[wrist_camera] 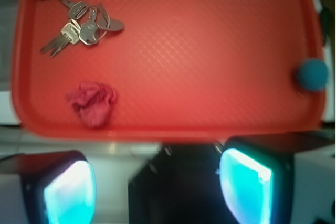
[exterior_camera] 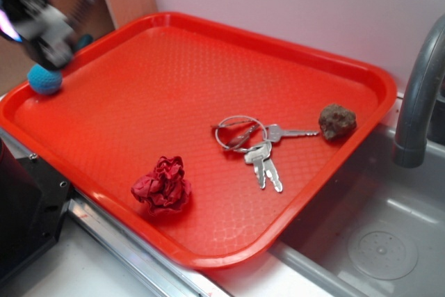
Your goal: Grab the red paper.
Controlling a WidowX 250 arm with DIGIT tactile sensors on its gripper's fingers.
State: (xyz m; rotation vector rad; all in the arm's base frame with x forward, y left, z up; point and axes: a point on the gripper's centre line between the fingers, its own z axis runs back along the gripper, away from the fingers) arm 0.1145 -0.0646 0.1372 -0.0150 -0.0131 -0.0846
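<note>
- Surveying the scene from largest item down: an orange-red plastic tray (exterior_camera: 208,74) with a fine textured floor sits on a pale counter, beside a grey sink basin (exterior_camera: 379,241) and a grey faucet (exterior_camera: 421,95); a pale wall stands behind.
- Gripper (wrist_camera: 157,187): hangs high, off the tray's corner, blurred in the exterior view. The wrist view shows its two fingers (wrist_camera: 247,182) wide apart with nothing between them.
- Red paper (exterior_camera: 163,186): a dark crimson crumpled wad, resting on the tray floor close to the near rim, apart from everything else.
- Bunch of keys (exterior_camera: 254,145) on a ring lies mid-tray, well apart from the wad; a brown rock (exterior_camera: 337,121) sits just beyond the keys.
- Blue ball (exterior_camera: 44,79) rests at the tray's far left corner, near the gripper.
- Judgement, step in hand: approach under way. The gripper should travel across the tray, centre over the wad, and descend with fingers spread to straddle its widest folds.
- Judgement, risk: the wad is light and may slide on the tray; the rim nearby may obstruct one finger, so close gently and squarely.
</note>
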